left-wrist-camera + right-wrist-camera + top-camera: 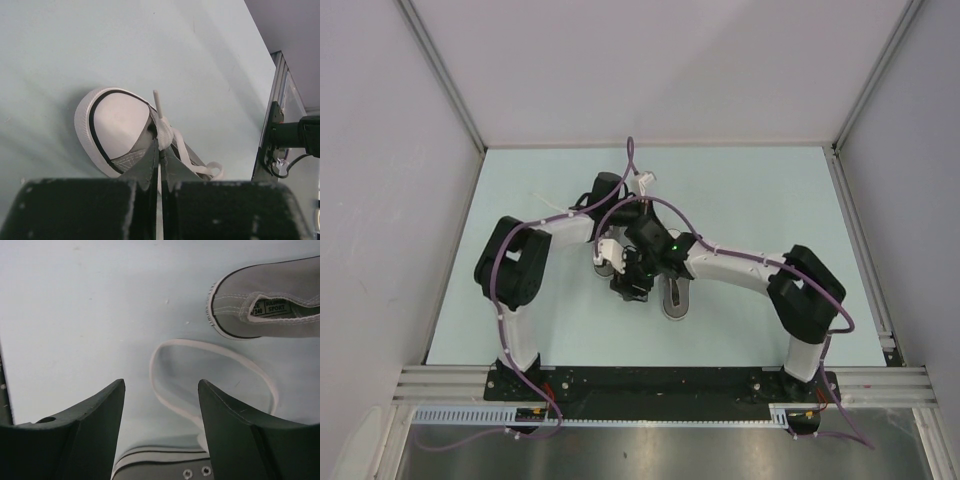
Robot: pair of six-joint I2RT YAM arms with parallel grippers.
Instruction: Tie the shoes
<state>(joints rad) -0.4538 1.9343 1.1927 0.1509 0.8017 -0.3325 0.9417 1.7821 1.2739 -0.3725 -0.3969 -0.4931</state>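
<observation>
Where the two arms are meeting: over the middle of the pale table (770, 200), both leaning in from the near edge
Left arm (510, 270): bending its elbow at 9 o'clock of the table's centre and stretching toward the middle
Left gripper (160, 152): jaws are pressing together and pinching a white lace (163, 125), which is running up from the fingertips toward 12 o'clock in the left wrist view
Toe-cap shoe (117, 130): lying on the table just beyond the left fingertips, at 10 o'clock of them, showing its white cap and white sole
Rail (272, 125): running along the table edge at 3 o'clock in the left wrist view
Shoe seen from above (676, 302): peeking out grey at 5 o'clock of the table's centre, largely covered by the right arm
Lace loop (210, 347): lying flat on the table between two shoes in the right wrist view
Heel-end shoe (270, 300): sitting at 1 o'clock in that view, its tongue label showing
Eyelet shoe (165, 465): showing two metal eyelets at 6 o'clock, between the right fingers
Right gripper (161, 385): jaws are standing wide apart, gripping nothing, hovering above the lace loop
Right arm (800, 295): bending its elbow at 4 o'clock and reaching toward the centre
</observation>
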